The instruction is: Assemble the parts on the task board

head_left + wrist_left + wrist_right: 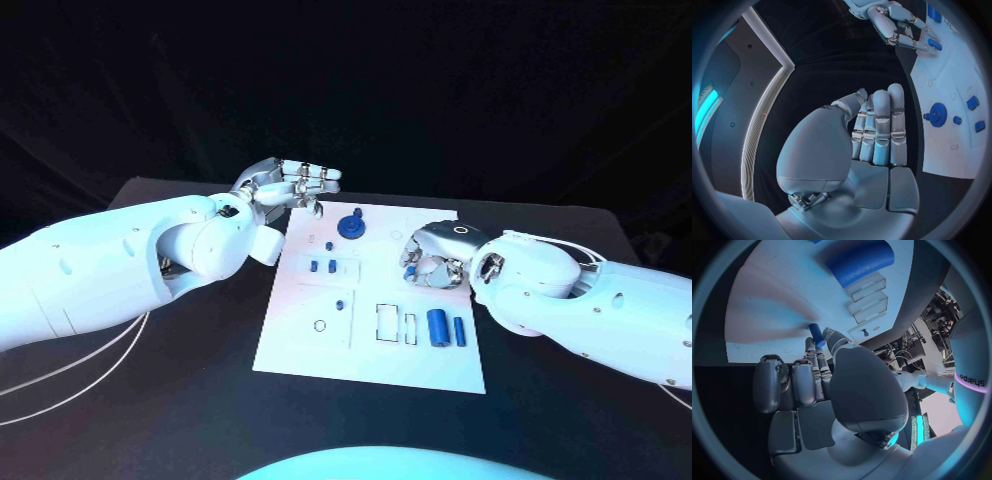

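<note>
Head view: the right hand [433,255] hangs over the right part of the task board [368,365], fingers curled down around a small blue part [411,270].
Right hand: holding that little peg [816,334], pinched at its fingertips, as the right wrist view shows it, just above the white plate.
Left hand: the left hand [296,182] sits off the board's far-left corner, fingers straight and close together, nothing in it; I'd call it idle and unclosed.
Gear: a blue gear [352,226] stands on the board between the two hands, nearer the left one.
Cylinders: a fat blue cylinder [437,323] and a thin blue rod [460,331] lie on the board just below the right hand, towards the robot.
Small pieces: four blue bits [325,266] lie left of the right hand.
Containers: the board's outlined rectangular slots [389,323] beside the cylinder look unfilled; I cannot tell whether they are recesses or printed marks.
Risk one: the peg is held only at the tips, so it could slip or tilt if pushed down off-line.
Risk two: the curled fingers hide the target hole, so a misaligned press might jam it or shift the board.
Risk three: the wrist is near the cylinders and could roll them.
</note>
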